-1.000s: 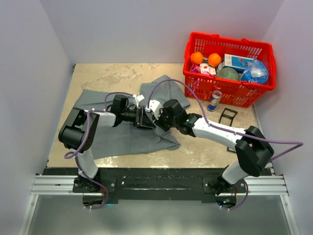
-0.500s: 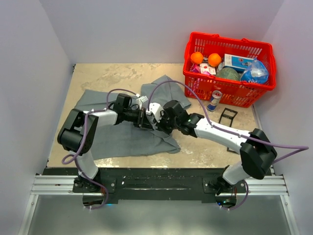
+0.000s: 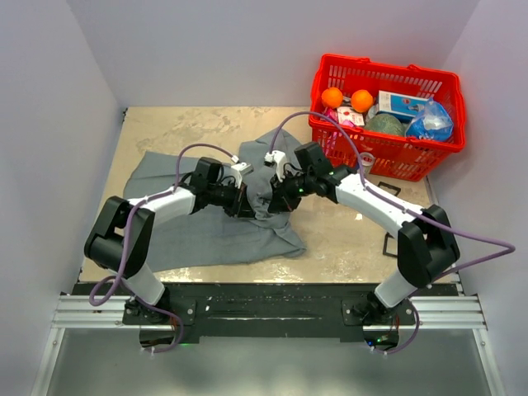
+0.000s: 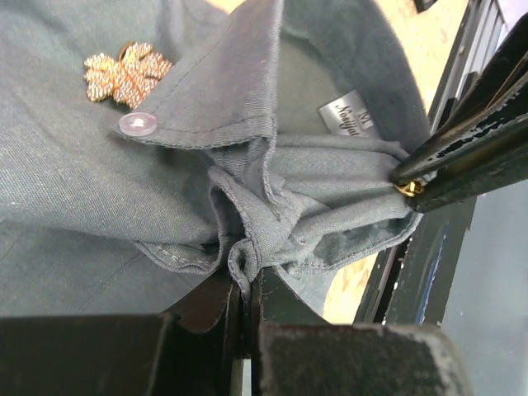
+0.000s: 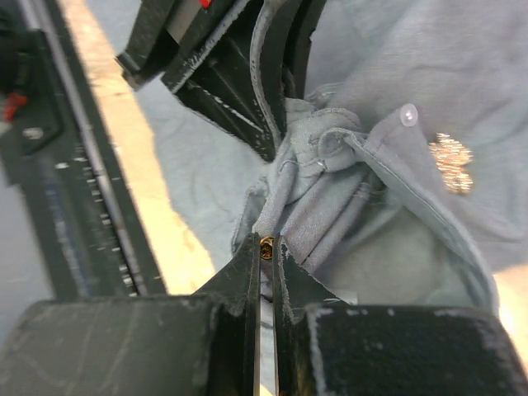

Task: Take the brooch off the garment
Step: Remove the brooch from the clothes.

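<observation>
Your left tool (image 4: 245, 289) has just clamped shut on the garment (image 4: 74, 190); right tool (image 5: 266, 247) grips a small gold piece; brooch (image 4: 128, 73) still pinned on.

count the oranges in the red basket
2. One orange sits in the red basket's far left corner, the other just right of it; more may be hidden underneath.

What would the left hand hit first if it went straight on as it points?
The shirt, bunched at the collar where the left hand pinches it; the brooch looks off to one side.
</observation>
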